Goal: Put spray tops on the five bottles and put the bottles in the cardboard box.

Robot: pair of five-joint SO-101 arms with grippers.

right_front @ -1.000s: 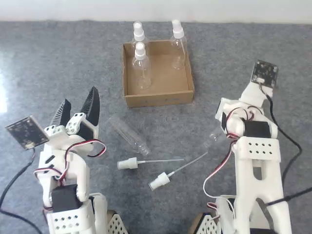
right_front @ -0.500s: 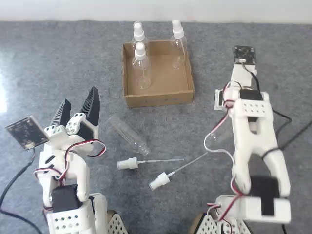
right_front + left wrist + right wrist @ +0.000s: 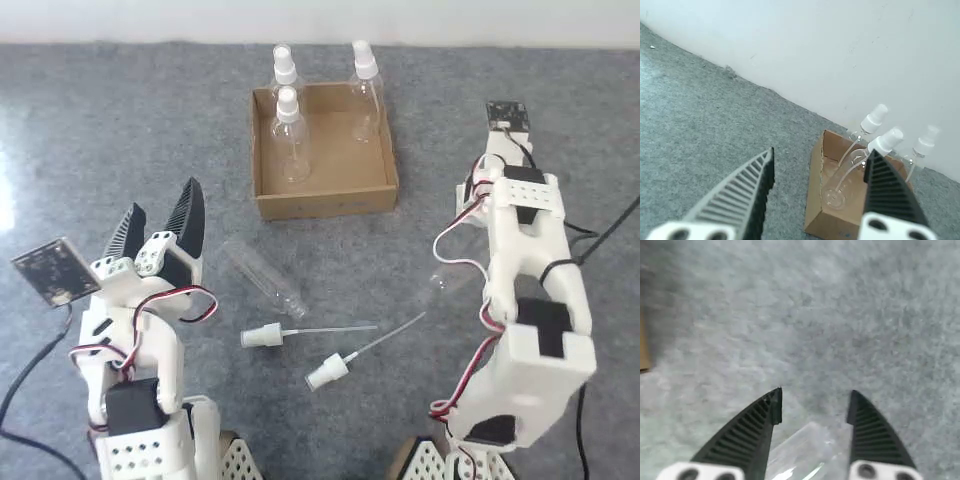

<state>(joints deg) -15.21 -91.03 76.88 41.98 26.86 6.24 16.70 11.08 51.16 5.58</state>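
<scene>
The left arm's black claw point(image 3: 163, 200) hangs wide open and empty above the grey carpet point(image 3: 120, 120). The right arm's claw point(image 3: 816, 390) is parted too, astride a clear uncapped plastic bottle point(image 3: 802, 452) lying on the carpet; I cannot tell whether it grips. A second bare bottle point(image 3: 262, 275) and two white long-tubed spray tops point(image 3: 265, 336) lie between the arms. Three capped bottles point(image 3: 290, 140) stand in the brown cardboard box point(image 3: 325, 205).

The tabletop point(image 3: 120, 120) is viewed from high above, the cardboard box point(image 3: 325, 205) near its far edge. The box is also faced, low and obliquely, from the left wrist; tabletop beside the box is viewed closely from the right wrist.
</scene>
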